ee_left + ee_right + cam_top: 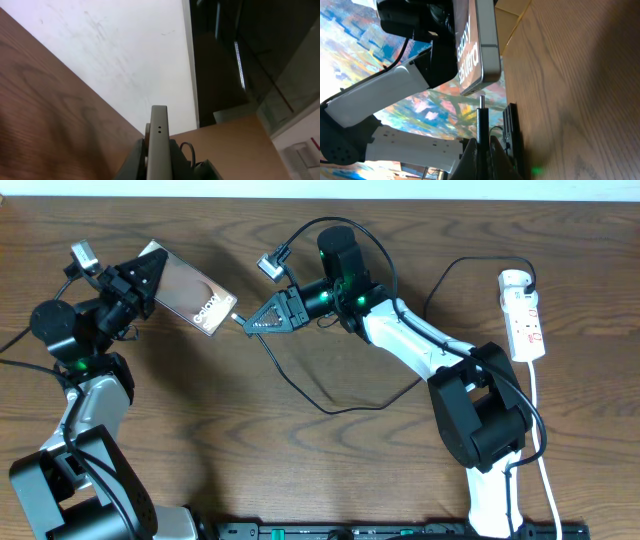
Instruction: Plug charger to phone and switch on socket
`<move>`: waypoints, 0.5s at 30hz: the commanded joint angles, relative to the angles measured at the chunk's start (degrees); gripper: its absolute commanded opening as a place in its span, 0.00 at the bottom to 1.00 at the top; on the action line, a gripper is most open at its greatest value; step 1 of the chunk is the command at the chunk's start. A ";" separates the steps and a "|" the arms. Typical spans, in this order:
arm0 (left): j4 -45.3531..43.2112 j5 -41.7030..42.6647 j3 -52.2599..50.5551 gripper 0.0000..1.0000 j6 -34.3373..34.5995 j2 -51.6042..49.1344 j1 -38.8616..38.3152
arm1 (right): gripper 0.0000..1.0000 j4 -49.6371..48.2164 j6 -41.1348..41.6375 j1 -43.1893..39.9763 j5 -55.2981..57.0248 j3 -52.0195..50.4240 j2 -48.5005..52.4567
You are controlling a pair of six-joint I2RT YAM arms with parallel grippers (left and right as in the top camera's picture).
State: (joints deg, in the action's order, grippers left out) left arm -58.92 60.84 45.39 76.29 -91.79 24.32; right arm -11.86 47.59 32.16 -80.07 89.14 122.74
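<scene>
The left end effector (146,276) is closed on the phone (190,290), gripping it at its 10 o'clock end. It holds the phone up off the bench (250,465) in the 10 o'clock part of the overhead view. The phone's long axis runs from 10 o'clock to 4 o'clock, and its white lettering lies toward the 4 o'clock end. In the left wrist view only the phone's thin edge shows, upright between the fingers (134,160).

The right end effector (248,323) reaches in from 3 o'clock and is clamped narrowly on the charger (481,117) just behind its small plug tip. In the right wrist view the tip points straight at the phone's end edge and sits just short of it. It has not entered the port. From that grip the black cable drops onto the bench, loops toward 6 o'clock, then passes under the right arm toward 3 o'clock.

The power strip (525,320) lies flat at 2 o'clock near the bench's right edge, well apart from the phone. A black plug sits at its 12 o'clock end, and its white cord (545,460) trails toward 6 o'clock. The position of its switch is too small to read.
</scene>
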 commanded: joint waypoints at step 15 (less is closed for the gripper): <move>-0.74 -1.70 0.57 0.07 0.48 0.81 -1.92 | 0.01 -1.05 0.37 -0.35 -2.62 0.63 -0.22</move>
State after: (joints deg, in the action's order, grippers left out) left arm -58.94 58.54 45.39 76.64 -91.79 22.09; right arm -12.67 47.64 32.16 -81.45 89.14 122.74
